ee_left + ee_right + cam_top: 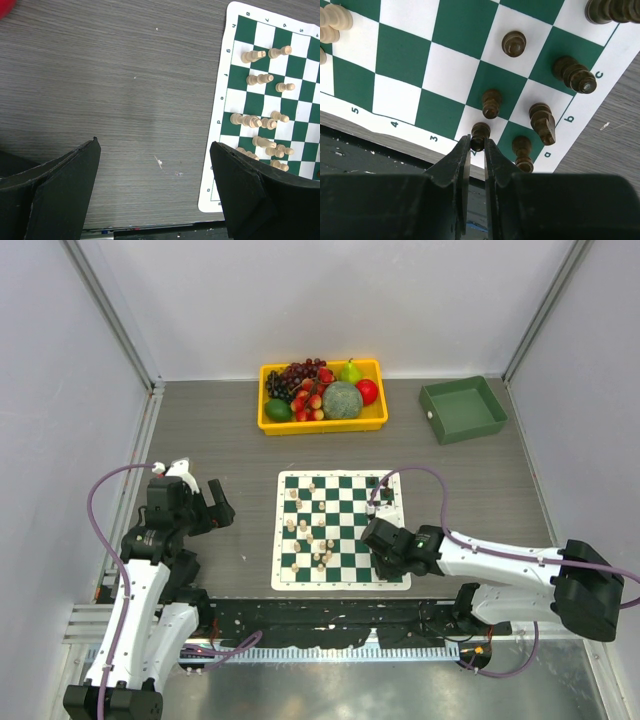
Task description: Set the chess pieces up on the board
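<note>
Placing dark pieces [514, 44] at the board [400, 55] corner: my right gripper [477, 145] pinches a dark pawn [480, 131] over the near edge. My left gripper [155, 147] hangs wide open off-board. Next, I judge: seat the pawn upright and centred, then release.

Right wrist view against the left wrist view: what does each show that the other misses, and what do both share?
Only the right wrist view: the dark brown pieces near a corner of the board, with the right gripper shut on a dark pawn at the edge. Only the left wrist view: the left gripper open over the table, holding nothing, and a red scrap of something at the top corner. Both: the green and white board and some cream pieces.
</note>
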Tool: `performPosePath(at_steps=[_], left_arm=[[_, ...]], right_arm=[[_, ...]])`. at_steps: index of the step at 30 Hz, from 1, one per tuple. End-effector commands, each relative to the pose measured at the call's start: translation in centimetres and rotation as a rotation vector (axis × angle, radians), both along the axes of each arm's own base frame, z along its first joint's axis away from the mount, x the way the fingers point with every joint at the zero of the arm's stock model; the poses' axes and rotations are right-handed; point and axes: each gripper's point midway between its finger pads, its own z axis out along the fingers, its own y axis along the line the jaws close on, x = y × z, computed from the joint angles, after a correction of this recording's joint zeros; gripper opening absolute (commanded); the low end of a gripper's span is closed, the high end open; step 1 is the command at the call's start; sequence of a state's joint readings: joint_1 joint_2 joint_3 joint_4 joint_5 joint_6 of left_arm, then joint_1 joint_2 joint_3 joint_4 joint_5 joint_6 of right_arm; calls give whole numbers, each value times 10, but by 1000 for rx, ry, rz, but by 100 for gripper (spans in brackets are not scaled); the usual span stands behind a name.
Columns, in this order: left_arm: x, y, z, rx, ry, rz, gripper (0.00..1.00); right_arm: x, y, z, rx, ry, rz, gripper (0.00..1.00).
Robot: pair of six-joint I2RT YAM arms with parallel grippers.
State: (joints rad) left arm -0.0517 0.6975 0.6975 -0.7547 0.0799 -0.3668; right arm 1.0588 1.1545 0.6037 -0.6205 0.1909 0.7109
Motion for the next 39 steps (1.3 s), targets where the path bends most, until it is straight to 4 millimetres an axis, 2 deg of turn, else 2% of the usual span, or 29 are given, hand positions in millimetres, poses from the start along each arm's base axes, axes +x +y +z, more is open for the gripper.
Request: performPosePath(at_steps=[1, 5, 6, 10, 15, 18, 23, 26, 27, 28, 29, 30, 31, 35, 39], left_arm=[[4, -1, 11, -11, -33, 1, 99], [4, -1, 11, -12, -31, 1, 100], [4, -1, 11, -13, -33, 0, 99], [4, -1, 12, -11, -36, 1, 100], [4, -3, 15, -14, -52, -14, 100], [4, -5, 14, -22, -50, -25, 100], [7, -13, 18, -64, -61, -44, 100], [11, -22, 30, -110, -96, -63, 100], [13, -25, 36, -126, -111, -76, 100], [15, -27, 44, -135, -136, -85, 99], [17, -27, 50, -138, -151, -82, 100], [22, -19, 56, -130, -167, -16, 99], [25, -10, 57, -118, -172, 52, 100], [35, -10, 91, -119, -320, 39, 100], [40, -12, 104, -128, -330, 26, 100]], right_arm=[[7, 15, 7, 46, -21, -10, 15], [5, 13, 5, 39, -13, -5, 22], [5, 12, 6, 36, -14, -3, 28], [8, 19, 21, 76, -41, 7, 36], [18, 35, 66, 200, -122, 27, 49], [28, 37, 97, 253, -205, 21, 57], [49, 23, 132, 257, -350, -43, 80], [66, 12, 155, 238, -459, -93, 93], [70, 9, 156, 222, -472, -104, 98], [76, 5, 164, 207, -506, -125, 99], [78, 3, 164, 189, -511, -132, 96], [84, -1, 173, 182, -540, -159, 96], [86, -3, 173, 165, -545, -164, 96], [94, -8, 189, 167, -590, -205, 96], [98, -16, 199, 201, -621, -262, 96]])
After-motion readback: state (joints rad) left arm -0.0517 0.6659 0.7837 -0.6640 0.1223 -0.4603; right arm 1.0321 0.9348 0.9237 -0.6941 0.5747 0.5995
